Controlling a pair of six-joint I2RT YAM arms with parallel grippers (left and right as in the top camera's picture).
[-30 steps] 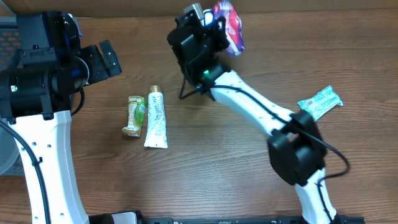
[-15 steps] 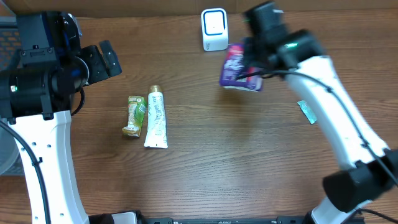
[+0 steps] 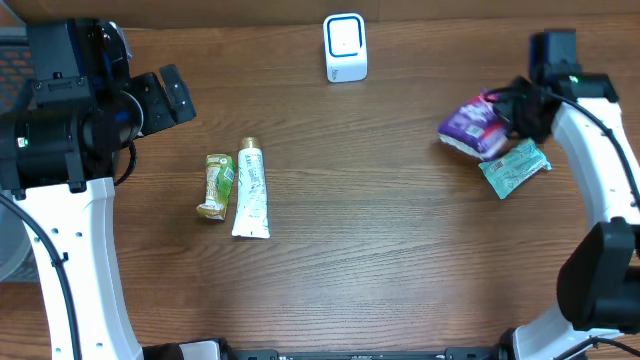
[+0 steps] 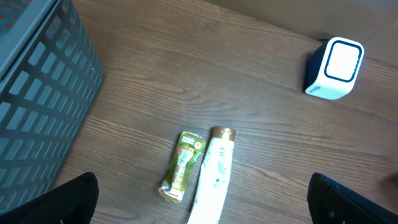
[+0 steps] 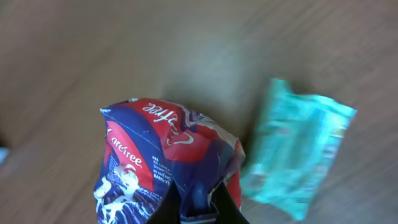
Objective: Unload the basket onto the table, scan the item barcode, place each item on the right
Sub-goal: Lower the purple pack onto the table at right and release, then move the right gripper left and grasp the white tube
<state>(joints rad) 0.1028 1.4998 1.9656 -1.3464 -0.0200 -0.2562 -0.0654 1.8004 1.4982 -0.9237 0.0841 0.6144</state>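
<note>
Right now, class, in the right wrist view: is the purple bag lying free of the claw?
No: the right claw is shut on the purple bag, pinching its crumpled edge.

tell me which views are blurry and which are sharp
Right wrist: the table grain is smeared and the teal packet is soft, but the print on the purple bag is readable. Left wrist: crisp, with sharp wood grain and white scanner. Overhead: sharp except for the moving right claw and purple bag, even light, no glare.

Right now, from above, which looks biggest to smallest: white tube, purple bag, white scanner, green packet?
1. White tube, longest.
2. White scanner and purple bag look alike; the bag is held, maybe nearer.
3. Green packet.
</note>
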